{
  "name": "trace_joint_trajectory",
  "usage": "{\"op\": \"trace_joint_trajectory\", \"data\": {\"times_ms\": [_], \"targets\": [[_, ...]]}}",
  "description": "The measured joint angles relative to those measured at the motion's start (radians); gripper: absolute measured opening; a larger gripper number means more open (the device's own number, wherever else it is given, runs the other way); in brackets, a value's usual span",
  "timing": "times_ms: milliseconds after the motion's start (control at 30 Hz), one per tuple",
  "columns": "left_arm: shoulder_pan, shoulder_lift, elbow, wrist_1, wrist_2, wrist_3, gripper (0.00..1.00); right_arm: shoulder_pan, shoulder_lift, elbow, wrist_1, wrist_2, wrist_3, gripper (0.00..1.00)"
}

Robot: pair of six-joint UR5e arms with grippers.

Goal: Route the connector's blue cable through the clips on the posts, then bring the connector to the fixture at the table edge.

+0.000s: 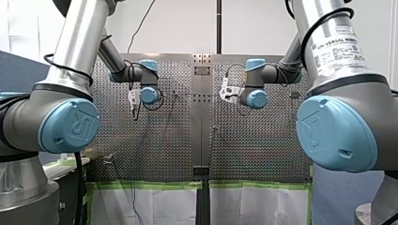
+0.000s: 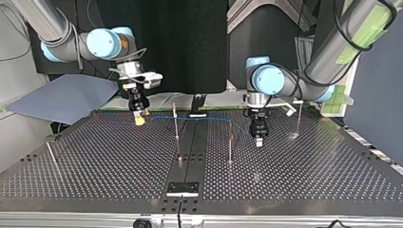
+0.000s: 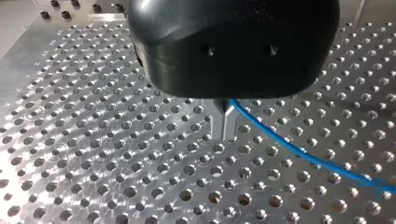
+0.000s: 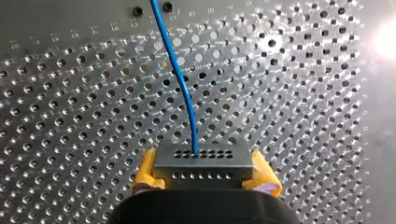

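In the right wrist view my right gripper (image 4: 204, 170) is shut on a grey metal connector (image 4: 201, 158), a yellow pad on each side. The blue cable (image 4: 180, 74) leaves the connector's face and runs ahead over the perforated table. In the top view that right gripper (image 2: 139, 119) hangs just above the table at the left. From there the cable (image 2: 204, 119) stretches to the right past two thin posts (image 2: 175, 121) (image 2: 231, 142). My left gripper (image 2: 259, 138) is at the right. Its metal fingers (image 3: 218, 125) are shut on the cable (image 3: 289, 145), close above the holes.
Another post (image 2: 299, 118) stands further right of my left gripper and a leaning rod (image 2: 51, 156) is at the far left. A black fixture plate (image 2: 182, 188) sits at the near table edge, on the dark centre strip. A grey sheet (image 2: 62, 97) lies beyond the table's left corner.
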Motion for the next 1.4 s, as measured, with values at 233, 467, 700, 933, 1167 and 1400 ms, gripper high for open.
{"op": "trace_joint_trajectory", "data": {"times_ms": [233,467,700,933,1167,1400], "targets": [[0.009,-0.009,0.023,-0.011,0.008,0.000,0.00,-0.014,0.016,-0.021,0.003,-0.012,0.003,0.00],[0.014,-0.042,0.066,-0.040,0.010,0.003,0.00,-0.028,0.019,-0.045,0.006,-0.019,0.008,0.00],[0.018,-0.073,0.114,-0.071,0.013,0.005,0.00,-0.046,0.022,-0.062,0.007,-0.022,0.009,0.00],[0.020,-0.083,0.131,-0.080,0.013,0.006,0.00,-0.062,0.032,-0.078,0.013,-0.027,0.008,0.00],[0.021,-0.084,0.133,-0.083,0.001,0.004,0.00,-0.068,0.078,-0.119,0.035,-0.037,0.005,0.00],[0.021,-0.084,0.133,-0.090,-0.003,0.005,0.00,-0.071,0.096,-0.153,0.049,-0.047,0.008,0.00]]}}
